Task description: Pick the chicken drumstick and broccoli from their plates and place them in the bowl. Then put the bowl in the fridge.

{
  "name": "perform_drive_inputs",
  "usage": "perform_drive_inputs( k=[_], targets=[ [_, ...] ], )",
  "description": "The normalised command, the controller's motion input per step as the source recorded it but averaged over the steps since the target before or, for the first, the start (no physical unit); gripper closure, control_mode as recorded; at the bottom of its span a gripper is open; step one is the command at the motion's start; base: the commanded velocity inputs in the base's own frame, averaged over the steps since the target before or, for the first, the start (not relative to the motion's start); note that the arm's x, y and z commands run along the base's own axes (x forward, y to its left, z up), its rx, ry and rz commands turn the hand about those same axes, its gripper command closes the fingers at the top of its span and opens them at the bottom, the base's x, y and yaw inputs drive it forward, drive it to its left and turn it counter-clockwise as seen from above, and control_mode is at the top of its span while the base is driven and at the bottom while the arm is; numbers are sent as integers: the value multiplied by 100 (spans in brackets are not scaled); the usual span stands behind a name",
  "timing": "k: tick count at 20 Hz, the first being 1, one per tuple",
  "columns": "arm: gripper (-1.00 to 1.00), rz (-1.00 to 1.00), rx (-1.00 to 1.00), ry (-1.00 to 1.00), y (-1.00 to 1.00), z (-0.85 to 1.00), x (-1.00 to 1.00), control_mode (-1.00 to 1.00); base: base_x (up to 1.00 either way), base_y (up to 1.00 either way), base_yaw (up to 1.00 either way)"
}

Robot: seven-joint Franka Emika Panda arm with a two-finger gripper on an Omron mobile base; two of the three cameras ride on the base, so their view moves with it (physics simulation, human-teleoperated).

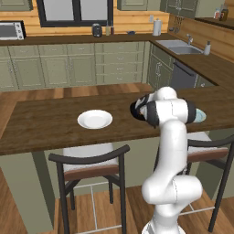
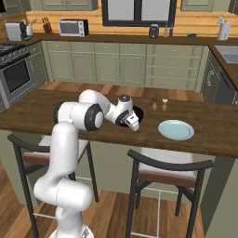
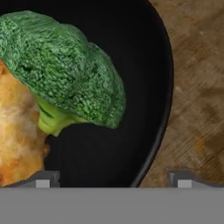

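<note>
Arm blocks most of the bowl (image 1: 135,109) in both base views. In the hand view the chicken drumstick (image 3: 17,140) is cut off at the left edge, with the broccoli (image 3: 65,74) overlapping it.

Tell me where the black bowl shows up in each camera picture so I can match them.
Left base view: bowl peeks out at centre, mostly behind the arm, right of the white plate.
Right base view: its rim shows at centre, behind the pincer, left of the pale blue plate.
Hand view: close up, holding broccoli and the drumstick.
Shared landmark: the wooden counter.
</note>
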Motion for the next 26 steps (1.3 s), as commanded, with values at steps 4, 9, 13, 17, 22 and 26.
perform_drive_inputs(
  k=[4,9,13,17,22,26],
  targets=[
    [100,0,0,0,0,-15,7,-100,0,0,0],
    [100,0,0,0,0,0,-3,-100,0,0,0],
    [100,0,0,-6,0,1,-32,-100,0,0,0],
    [100,5,0,-21,4,42,-72,-100,0,0,0],
    [100,16,-4,-31,37,99,-100,-100,0,0,0],
    [100,9,-10,-15,84,100,-92,-100,0,0,0]
  ],
)
